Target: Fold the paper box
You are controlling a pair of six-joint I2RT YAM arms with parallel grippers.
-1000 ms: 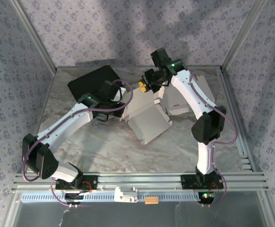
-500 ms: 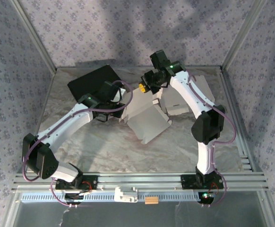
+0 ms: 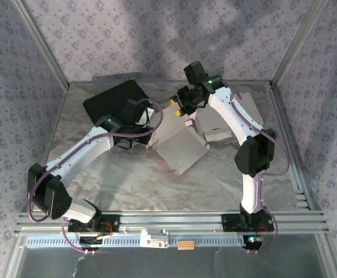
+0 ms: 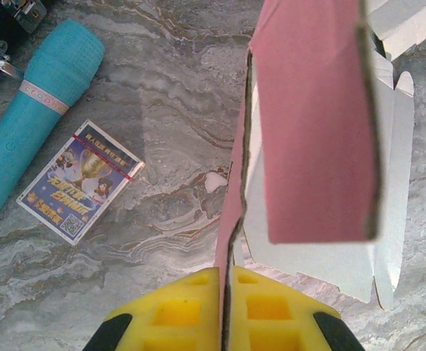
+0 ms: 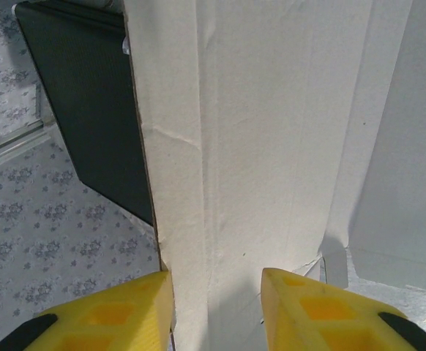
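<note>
Presently, the paper box [image 3: 180, 147] is seen near the middle of the counter [image 3: 128, 185], half raised, with its panels tilted and not yet locked. The left jaws are closed on the box. In the left wrist view a thin edge of board is pinched between the 2 yellow pads [image 4: 173, 318], and a pink-toned flap [image 4: 315, 124] is held upright beyond them. This hold is judged to serve as an anchor, so that the box is not slid about while its other side is worked.

The right jaws are set apart at the far top of the box, with a white panel [image 5: 271, 131] spread face-on between the 2 yellow fingers [image 5: 110, 314]. Whether that panel is touched cannot be told. It is judged that this panel is meant to be pushed inward along its crease.

Room is limited at the back. A black mat [image 3: 113, 99] lies just beside the box's far-left corner, and flat white sheets [image 3: 213, 132] lie just beside it on the right. Open counter is left on the near side. A teal tube [image 4: 34, 102] and a card pack [image 4: 80, 180] lie near the left jaws, apart from the box, and could be swept by a low swing.
</note>
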